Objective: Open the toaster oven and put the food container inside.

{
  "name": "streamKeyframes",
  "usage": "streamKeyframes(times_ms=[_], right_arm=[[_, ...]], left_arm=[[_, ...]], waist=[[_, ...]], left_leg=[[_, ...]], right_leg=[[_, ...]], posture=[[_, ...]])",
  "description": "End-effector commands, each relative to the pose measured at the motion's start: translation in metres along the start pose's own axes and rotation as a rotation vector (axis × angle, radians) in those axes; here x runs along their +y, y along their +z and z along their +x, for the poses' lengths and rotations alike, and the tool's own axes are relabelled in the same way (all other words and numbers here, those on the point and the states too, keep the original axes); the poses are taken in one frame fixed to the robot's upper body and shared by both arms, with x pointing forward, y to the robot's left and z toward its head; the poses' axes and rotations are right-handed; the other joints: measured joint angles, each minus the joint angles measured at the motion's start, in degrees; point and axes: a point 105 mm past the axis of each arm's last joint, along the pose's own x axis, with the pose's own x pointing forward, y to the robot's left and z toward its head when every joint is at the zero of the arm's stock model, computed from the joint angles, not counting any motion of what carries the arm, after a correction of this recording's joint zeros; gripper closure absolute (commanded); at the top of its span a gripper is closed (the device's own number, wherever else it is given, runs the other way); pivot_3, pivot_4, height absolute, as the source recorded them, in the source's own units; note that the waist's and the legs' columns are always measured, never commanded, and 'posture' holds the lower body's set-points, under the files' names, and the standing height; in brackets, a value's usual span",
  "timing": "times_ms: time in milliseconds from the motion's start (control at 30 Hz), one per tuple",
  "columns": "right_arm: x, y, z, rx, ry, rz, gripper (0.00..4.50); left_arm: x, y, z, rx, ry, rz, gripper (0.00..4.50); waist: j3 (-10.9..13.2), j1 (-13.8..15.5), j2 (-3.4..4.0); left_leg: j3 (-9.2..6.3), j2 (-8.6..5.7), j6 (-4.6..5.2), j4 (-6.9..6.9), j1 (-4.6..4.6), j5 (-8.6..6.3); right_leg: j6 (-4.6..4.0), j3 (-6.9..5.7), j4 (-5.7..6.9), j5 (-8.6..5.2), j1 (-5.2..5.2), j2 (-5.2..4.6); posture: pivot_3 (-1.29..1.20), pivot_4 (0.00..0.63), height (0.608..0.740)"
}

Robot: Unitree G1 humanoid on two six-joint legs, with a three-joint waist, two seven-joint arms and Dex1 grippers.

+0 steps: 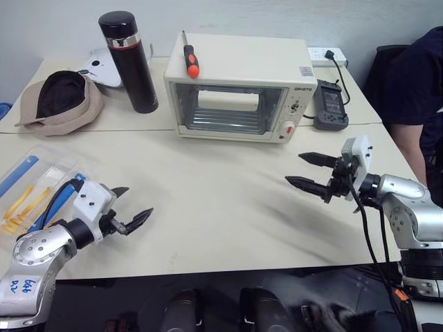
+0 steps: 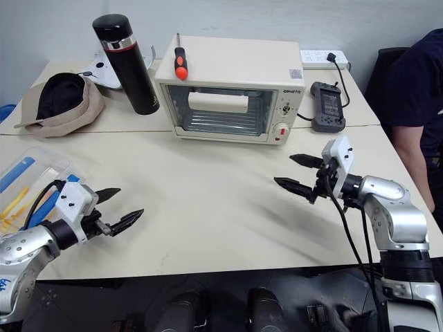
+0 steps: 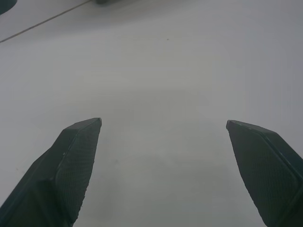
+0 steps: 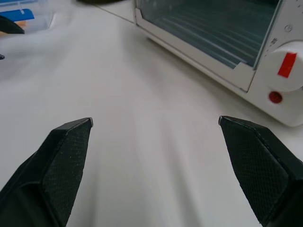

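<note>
Cream-white oven: the toaster oven (image 1: 239, 86) sits at the back of the desk (image 1: 214, 207), ahead of the right claw (image 1: 313, 171) and well apart from it; its glass door is shut.
Right claw: spread wide, holding nothing, hovering above the desk and angled towards the oven's lower front corner, near the red knob (image 4: 288, 65).
Left claw: the left claw (image 1: 131, 205) is likewise spread wide and empty, over bare desk.
Container: the food container (image 1: 31, 190) lies at the desk's near left edge, just beside the left claw on its outer side, lid on, not gripped.
Step in hand: judged to be the reach for the oven door, with nothing of the task done yet.
Doing it well: the right claw should probably meet the door at its top edge and pull out and down along the hinge arc rather than straight back, lest the light oven slide.
Watch for: the screwdriver (image 1: 190, 61) on the oven roof may roll if the oven is jolted; the black flask (image 1: 129, 61) stands just beside the oven's left wall.
</note>
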Motion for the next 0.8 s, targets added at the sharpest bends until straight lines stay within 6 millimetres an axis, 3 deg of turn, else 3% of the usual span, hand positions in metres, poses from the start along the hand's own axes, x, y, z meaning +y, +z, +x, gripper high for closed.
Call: streamKeyframes(times_ms=[33, 433, 633, 800], right_arm=[[0.005, 0.01, 0.001, -0.011, 0.015, -0.048, 0.03], [-0.005, 0.01, 0.006, -0.003, -0.037, -0.024, 0.03], [0.007, 0.017, 0.04, -0.05, 0.005, -0.004, 0.03], [-0.005, 0.034, 0.071, -0.096, 0.002, -0.036, 0.03]], left_arm=[[0.001, 0.004, 0.0, -0.016, 0.033, 0.03, 0.0], [-0.007, 0.013, -0.001, -0.083, 0.004, -0.071, 0.0], [-0.025, 0.06, 0.011, -0.237, -0.141, -0.149, 0.0], [-0.025, 0.113, 0.018, -0.383, -0.242, -0.143, 0.0]], waist=[[0.0, 0.0, 0.0], [0.0, 0.0, 0.0], [0.0, 0.0, 0.0], [0.0, 0.0, -0.01]], left_leg=[[0.0, 0.0, 0.0, 0.0, 0.0, 0.0], [0.0, 0.0, -0.01, -0.01, 0.0, 0.0], [-0.02, 0.01, -0.09, 0.02, 0.0, 0.06], [0.02, -0.04, -0.09, 0.12, 0.0, 0.13]], right_leg=[[0.0, 0.0, 0.01, 0.0, -0.01, 0.0], [0.0, 0.01, 0.01, 0.0, -0.02, 0.0], [0.0, 0.01, 0.12, 0.0, -0.02, 0.0], [0.0, 0.03, 0.31, 0.0, -0.06, 0.03]], posture=[[0.0, 0.15, 0.74], [0.0, 0.15, 0.74], [0.0, 0.15, 0.74], [0.0, 0.15, 0.74]])
